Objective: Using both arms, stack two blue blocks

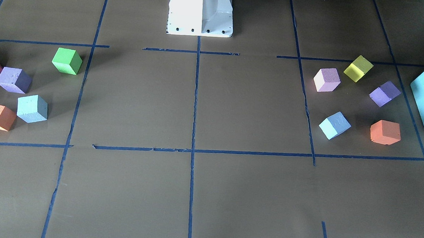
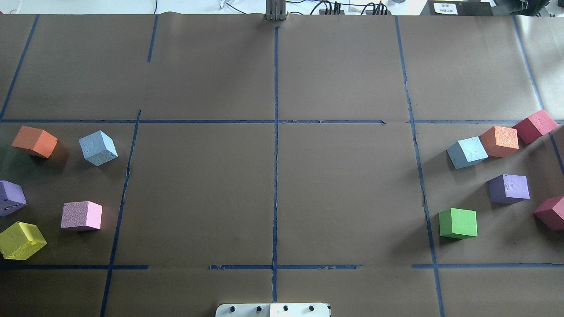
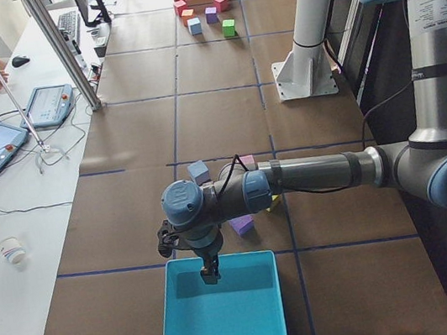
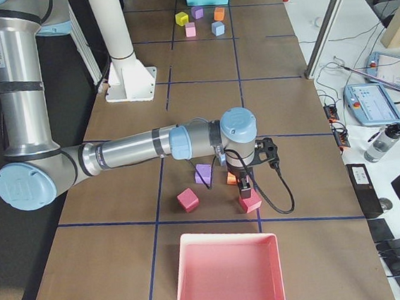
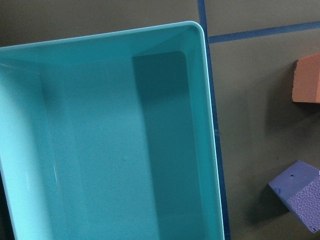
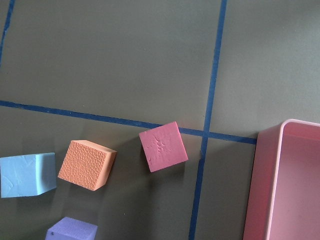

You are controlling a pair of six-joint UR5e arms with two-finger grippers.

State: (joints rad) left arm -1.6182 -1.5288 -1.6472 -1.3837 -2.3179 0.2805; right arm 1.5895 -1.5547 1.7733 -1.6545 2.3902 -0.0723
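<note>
One blue block (image 2: 98,148) lies on my left side, also seen in the front view (image 1: 334,125), between an orange and a pink cube. The other blue block (image 2: 467,152) lies on my right side, touching an orange cube (image 2: 499,141); it also shows in the front view (image 1: 32,108) and the right wrist view (image 6: 26,175). My left gripper (image 3: 211,276) hangs over the turquoise box (image 3: 220,304), away from its block. My right gripper (image 4: 246,186) hovers above a red cube (image 4: 250,202). Both grippers show only in the side views, so I cannot tell whether they are open or shut.
Orange, purple, pink and yellow cubes surround the left block; orange, red, purple and green (image 2: 458,223) cubes surround the right one. A pink tray (image 4: 192,292) lies at the right end. The white pedestal (image 1: 201,10) stands at the table's back middle.
</note>
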